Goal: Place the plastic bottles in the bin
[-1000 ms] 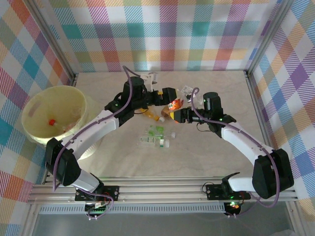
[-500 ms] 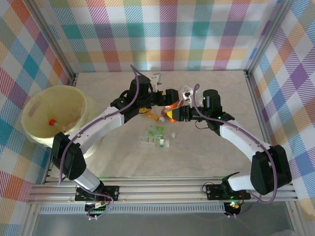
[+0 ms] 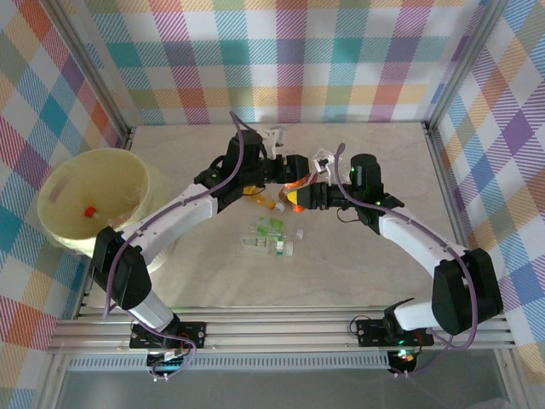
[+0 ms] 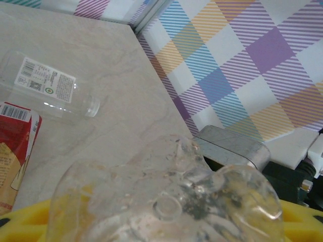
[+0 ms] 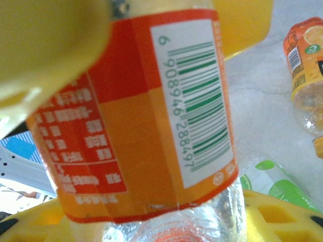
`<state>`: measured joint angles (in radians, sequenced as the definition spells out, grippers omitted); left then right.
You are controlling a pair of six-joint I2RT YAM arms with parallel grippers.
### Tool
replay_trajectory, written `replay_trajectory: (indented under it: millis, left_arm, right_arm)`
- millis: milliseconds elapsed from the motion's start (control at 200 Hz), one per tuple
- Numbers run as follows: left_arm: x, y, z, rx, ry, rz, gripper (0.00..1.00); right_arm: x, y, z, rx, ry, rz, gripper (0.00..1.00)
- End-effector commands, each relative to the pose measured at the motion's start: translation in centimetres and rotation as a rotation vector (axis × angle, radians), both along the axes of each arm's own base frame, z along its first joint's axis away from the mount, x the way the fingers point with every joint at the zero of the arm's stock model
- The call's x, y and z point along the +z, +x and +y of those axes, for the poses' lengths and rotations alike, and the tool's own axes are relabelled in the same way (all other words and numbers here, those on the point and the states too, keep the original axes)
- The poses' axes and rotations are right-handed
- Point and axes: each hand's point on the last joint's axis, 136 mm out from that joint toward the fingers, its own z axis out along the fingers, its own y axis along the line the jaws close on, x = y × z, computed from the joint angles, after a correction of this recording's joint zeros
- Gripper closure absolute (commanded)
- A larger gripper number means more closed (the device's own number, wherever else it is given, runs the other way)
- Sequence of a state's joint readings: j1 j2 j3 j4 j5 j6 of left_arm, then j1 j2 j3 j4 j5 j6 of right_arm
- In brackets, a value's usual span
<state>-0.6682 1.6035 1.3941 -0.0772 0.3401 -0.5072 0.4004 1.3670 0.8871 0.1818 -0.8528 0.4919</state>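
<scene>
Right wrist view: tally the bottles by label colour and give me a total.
Orange-label bottles: 2
Green-label bottle: 1
Total: 3

A clear plastic bottle with an orange-and-red label stands right in front of the tool, and a white barcode panel with green bars runs down the label. Its bare clear part sits between the tool's two yellow fingers, which press in on either side. Blurred yellow shapes overlap the bottle's far end. Beyond and to the right, an orange-labelled bottle lies on the pale surface. Nearer, just past the right finger, lies a green-labelled bottle.
</scene>
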Motion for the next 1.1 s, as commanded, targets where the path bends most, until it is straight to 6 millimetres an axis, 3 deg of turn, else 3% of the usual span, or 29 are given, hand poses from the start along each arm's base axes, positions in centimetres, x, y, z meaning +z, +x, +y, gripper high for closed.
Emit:
replay_trajectory:
  millis: [0, 45, 160, 195, 545, 785, 1095]
  left_arm:
    - [0.3, 0.9, 1.0, 0.087, 0.043, -0.025, 0.47]
    - [0.3, 1.3, 1.7, 0.132, 0.062, -0.028, 0.49]
    - [0.5, 1.9, 3.9, 0.238, 0.109, -0.048, 0.53]
    - [0.6, 2.0, 4.7, 0.276, 0.129, -0.052, 0.53]
    - [3.0, 1.0, 12.8, 0.543, 0.348, -0.127, 0.53]
    - [7.6, -0.6, 18.3, 0.688, 0.486, -0.249, 0.52]
    - [15.5, -3.2, 26.9, 0.975, 0.647, -0.421, 0.5]
  right_arm:
    - [2.7, 0.1, 0.4, 0.028, 0.043, -0.09, 0.3]
    - [2.5, 0.4, 0.3, 0.006, 0.027, -0.093, 0.2]
    - [1.9, 1.0, -0.3, -0.049, -0.021, -0.111, 0.08]
    - [1.6, 1.2, -0.5, -0.07, -0.042, -0.124, 0.0]
    - [0.5, 3.1, -3.2, -0.264, -0.194, -0.232, 0.0]
    - [0.1, 3.5, -4.0, -0.315, -0.229, -0.275, 0.0]
    - [-0.7, 4.0, -4.5, -0.345, -0.263, -0.268, 0.0]
